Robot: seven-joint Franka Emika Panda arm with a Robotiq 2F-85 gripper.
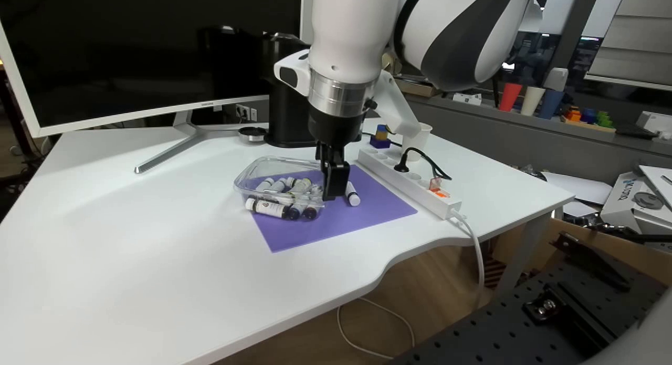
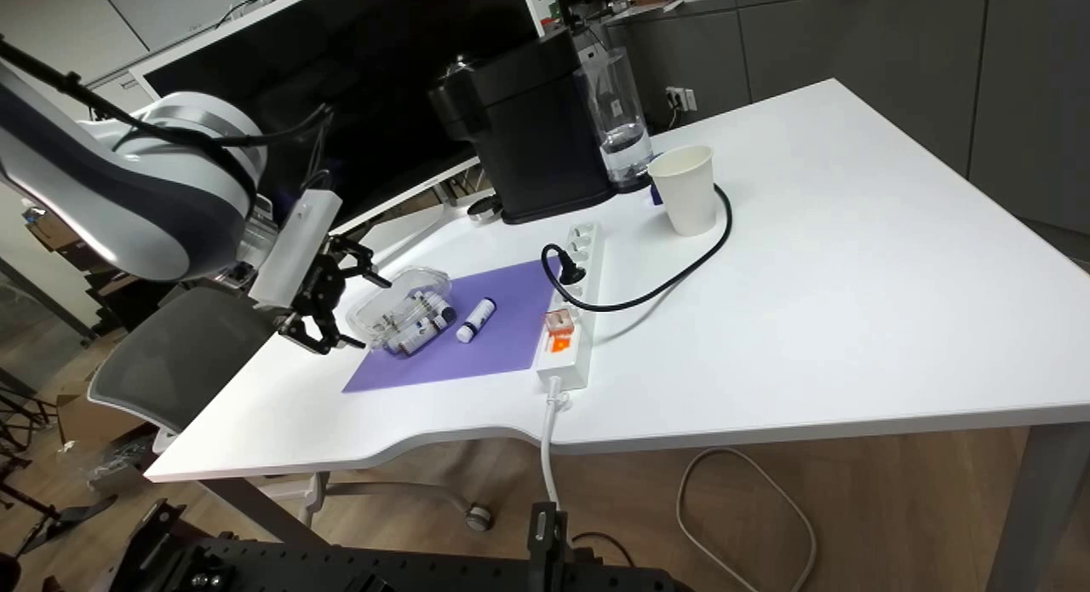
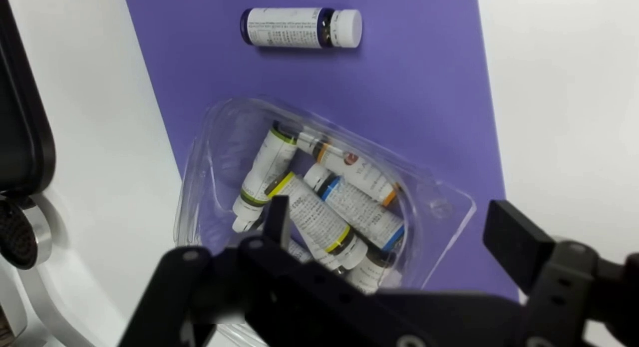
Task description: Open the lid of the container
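Note:
A clear plastic container (image 3: 197, 207) holding several small labelled bottles (image 3: 319, 212) sits on a purple mat (image 3: 424, 87). It shows in both exterior views (image 1: 278, 167) (image 2: 430, 278). A clear corner tab (image 3: 440, 204) sticks out from its rim in the wrist view. The plastic is see-through, so I cannot tell whether the lid is shut. My gripper (image 3: 399, 227) is open and empty above the container, one finger over the bottles and the other beyond the tab. In the exterior views the gripper (image 1: 334, 184) (image 2: 366, 313) points down at the container's end.
A loose bottle (image 1: 353, 194) lies on the mat beside the container. A white power strip (image 1: 409, 181) with a plugged black cable runs along the mat's edge. A black coffee machine (image 2: 536, 123), a paper cup (image 2: 685, 192) and a monitor (image 1: 147, 50) stand behind.

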